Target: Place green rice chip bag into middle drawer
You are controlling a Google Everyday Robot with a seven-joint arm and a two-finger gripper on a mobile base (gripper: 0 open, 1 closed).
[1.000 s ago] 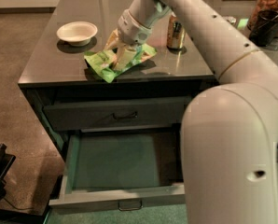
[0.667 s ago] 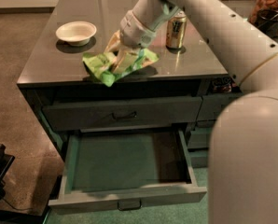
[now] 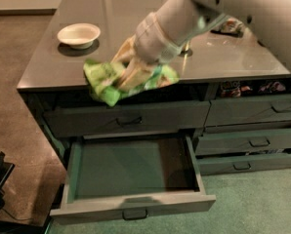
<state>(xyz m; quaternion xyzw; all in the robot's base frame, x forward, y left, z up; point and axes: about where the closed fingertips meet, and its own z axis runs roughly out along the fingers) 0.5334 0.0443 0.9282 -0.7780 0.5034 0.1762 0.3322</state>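
A bowl (image 3: pixel 78 34) sits on the worktop (image 3: pixel 223 57) at left; the bag (image 3: pixel 104 84), its print too blurred to read, overhangs the front edge, clenched in the end effector (image 3: pixel 131 73); directly below, the drawer (image 3: pixel 101 209) stands pulled open.

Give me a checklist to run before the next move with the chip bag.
1. Grip: ok. The pincer is shut on the green rice chip bag.
2. Middle drawer pulled open: ok.
3. Room in the drawer tray: ok, nothing seen in it.
4. Bag down at drawer level: not ok, it hangs at the countertop front edge.
5. Bag squarely over the opening: cannot tell.
6. White bowl out of the way: ok, it stands apart.
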